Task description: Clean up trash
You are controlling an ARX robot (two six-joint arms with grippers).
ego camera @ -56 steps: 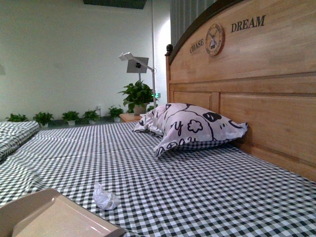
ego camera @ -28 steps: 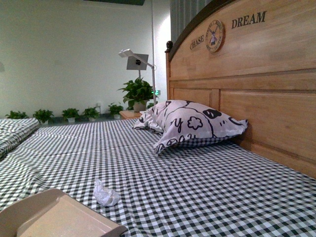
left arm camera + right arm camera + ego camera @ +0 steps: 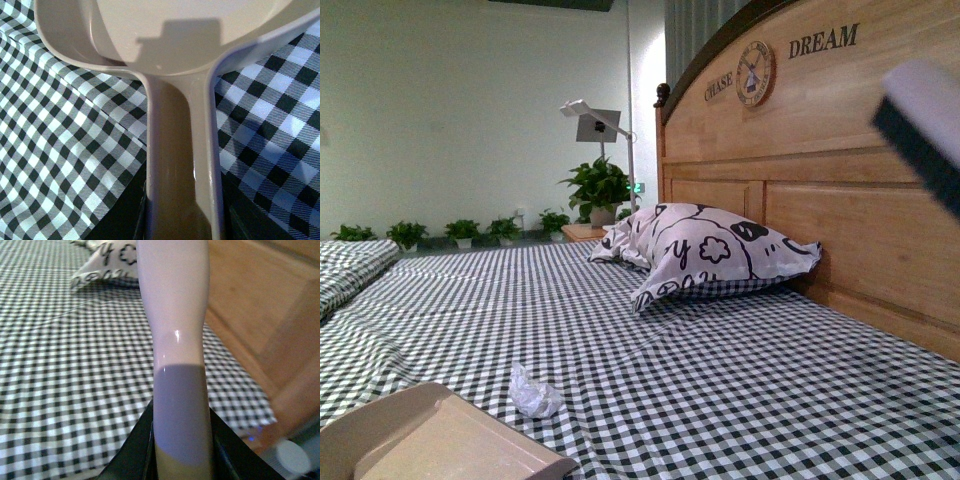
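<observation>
The trash (image 3: 534, 395), a small white crumpled wad, lies on the checked bedsheet near the front left. Just left of it and nearer to me sits the beige dustpan (image 3: 430, 440), its rim a short gap from the wad. My left gripper (image 3: 182, 220) is shut on the dustpan's handle (image 3: 180, 150), and the pan (image 3: 190, 35) rests over the sheet. My right gripper (image 3: 181, 460) is shut on the pale brush handle (image 3: 175, 315). In the front view the brush head (image 3: 925, 125), blurred, with dark bristles, hangs high at the right edge, far from the wad.
A large white pillow (image 3: 705, 250) with black doodles leans on the wooden headboard (image 3: 840, 200) along the right. Checked sheet (image 3: 720, 380) covers the bed. A lamp (image 3: 595, 125) and potted plants (image 3: 598, 190) stand behind the bed's far end.
The brush head has come into the front view at the upper right. The camera view shifted slightly at first; the dustpan and the wad stay where they were.
</observation>
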